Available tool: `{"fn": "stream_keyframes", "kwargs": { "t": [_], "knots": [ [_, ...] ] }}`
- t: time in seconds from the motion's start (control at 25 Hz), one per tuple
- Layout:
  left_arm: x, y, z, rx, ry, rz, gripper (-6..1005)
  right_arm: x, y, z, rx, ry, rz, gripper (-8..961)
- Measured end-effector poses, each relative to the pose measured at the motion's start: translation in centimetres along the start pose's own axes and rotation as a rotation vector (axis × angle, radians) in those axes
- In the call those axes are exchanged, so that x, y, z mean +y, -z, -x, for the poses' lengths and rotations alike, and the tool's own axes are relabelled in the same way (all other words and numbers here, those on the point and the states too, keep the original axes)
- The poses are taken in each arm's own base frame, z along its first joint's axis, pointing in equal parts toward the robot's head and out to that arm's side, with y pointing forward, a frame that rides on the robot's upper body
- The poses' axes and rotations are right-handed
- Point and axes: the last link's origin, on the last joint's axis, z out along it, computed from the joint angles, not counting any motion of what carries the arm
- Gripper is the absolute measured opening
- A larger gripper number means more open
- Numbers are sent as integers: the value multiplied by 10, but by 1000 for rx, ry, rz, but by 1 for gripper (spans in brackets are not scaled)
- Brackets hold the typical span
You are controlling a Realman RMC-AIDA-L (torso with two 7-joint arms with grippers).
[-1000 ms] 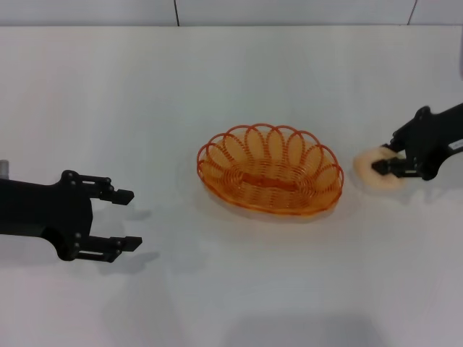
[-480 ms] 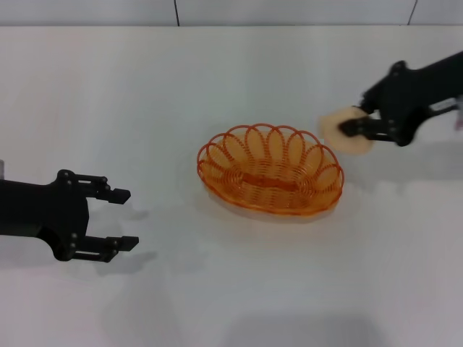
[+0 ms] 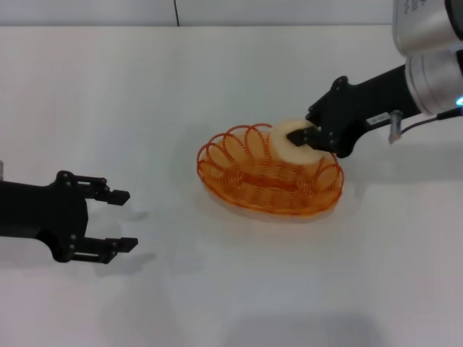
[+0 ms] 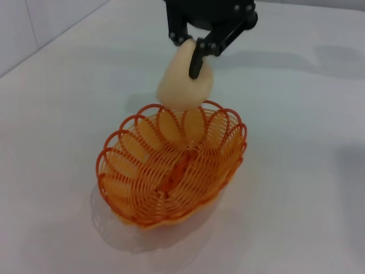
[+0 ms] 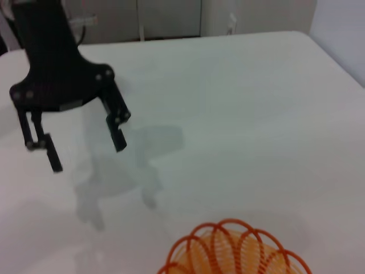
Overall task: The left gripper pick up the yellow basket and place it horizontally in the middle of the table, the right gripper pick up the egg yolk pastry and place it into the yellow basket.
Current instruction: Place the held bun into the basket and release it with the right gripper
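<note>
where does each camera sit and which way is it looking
Head view: above, facing down at the white table; both arms show, left gripper open, right gripper holding the pale round pastry.
Left wrist view: faces the orange wire basket and right gripper.
Right wrist view: faces the left gripper.
All share the basket.

Orange basket (image 3: 269, 173): thin wire, orange glossy coating, looped rim and spiral base, open weave. Egg yolk pastry (image 3: 293, 141): pale cream, smooth matt skin, soft-looking. Desk (image 3: 217, 289): white, smooth, faint sheen, takes soft shadows. Right gripper (image 3: 307, 136) and left gripper (image 3: 120, 220): black matt hard plastic or metal, visible screw heads
</note>
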Motion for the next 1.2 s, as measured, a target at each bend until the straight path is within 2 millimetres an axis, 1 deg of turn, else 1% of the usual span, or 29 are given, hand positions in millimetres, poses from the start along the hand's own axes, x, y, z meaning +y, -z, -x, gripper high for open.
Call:
{"fn": "stream_keyframes", "kwargs": {
  "t": [0.12,0.4,0.56,0.84,0.96,1.2],
  "knots": [
    [2,0,2,-2,6,1,704,1,-7,0,-19,-19,18,65],
    [4,1,6,-5,19,-1,704,2,-23,4,-32,-26,13,173],
    [5,2,8,-7,22,-2,704,2,-25,3,-38,-34,9,235],
    [7,3,12,-9,19,-7,705,3,-25,0,-40,-43,20,390],
    [7,5,14,-7,16,-19,705,6,-18,-7,-37,-51,24,457],
    [5,7,16,4,6,-43,705,15,22,-43,-104,-79,0,655]
  ]
}}
